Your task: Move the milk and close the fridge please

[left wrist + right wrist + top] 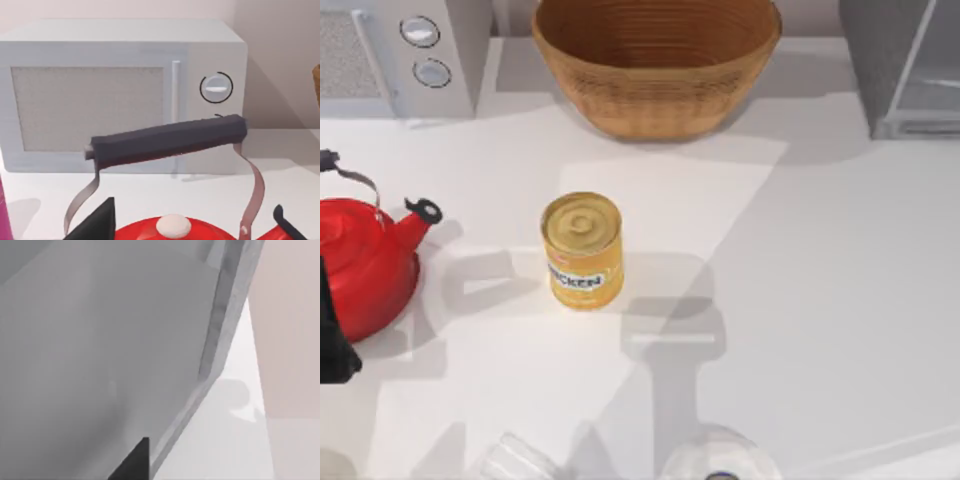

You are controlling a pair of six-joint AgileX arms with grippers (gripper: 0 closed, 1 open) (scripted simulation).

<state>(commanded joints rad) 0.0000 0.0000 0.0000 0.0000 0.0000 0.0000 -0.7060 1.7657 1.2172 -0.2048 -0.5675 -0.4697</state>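
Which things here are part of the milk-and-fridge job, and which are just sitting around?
Job: fridge, at the table's right rear corner; right gripper close against it.

Lying about: yellow chicken can; red kettle, beside the left arm; woven basket; microwave; clear glassware at the near edge.

A white bench (820,300) crossed by soft grey shadows runs back to a pale pinkish-beige wall (280,55), under bright, even light from above.
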